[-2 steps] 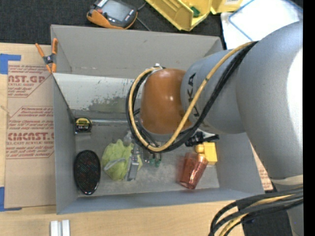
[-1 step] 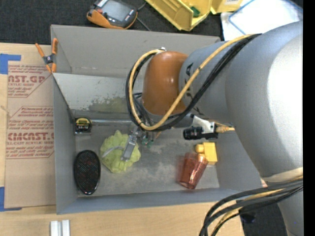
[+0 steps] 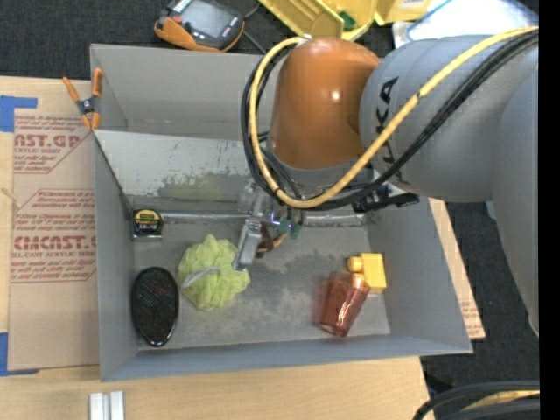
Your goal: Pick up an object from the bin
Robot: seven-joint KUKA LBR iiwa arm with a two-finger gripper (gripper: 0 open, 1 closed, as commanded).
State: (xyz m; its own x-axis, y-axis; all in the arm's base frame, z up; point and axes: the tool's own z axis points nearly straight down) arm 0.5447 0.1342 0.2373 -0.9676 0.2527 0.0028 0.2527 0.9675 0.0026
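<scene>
My hand shows below the orange wrist cover (image 3: 324, 103), but can't tell whether it's apart or together; it hangs low at the upper-right edge of the green fuzzy puff (image 3: 210, 274) lying left of centre on the bin (image 3: 175, 86) floor.

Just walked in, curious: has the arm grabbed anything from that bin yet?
Nothing looks lifted: the black brush, tape measure and red bottle lie on the bin floor. The gripper is down at the right edge of the yellow-green puff, which also rests there. Gripping and lifting remain.
</scene>
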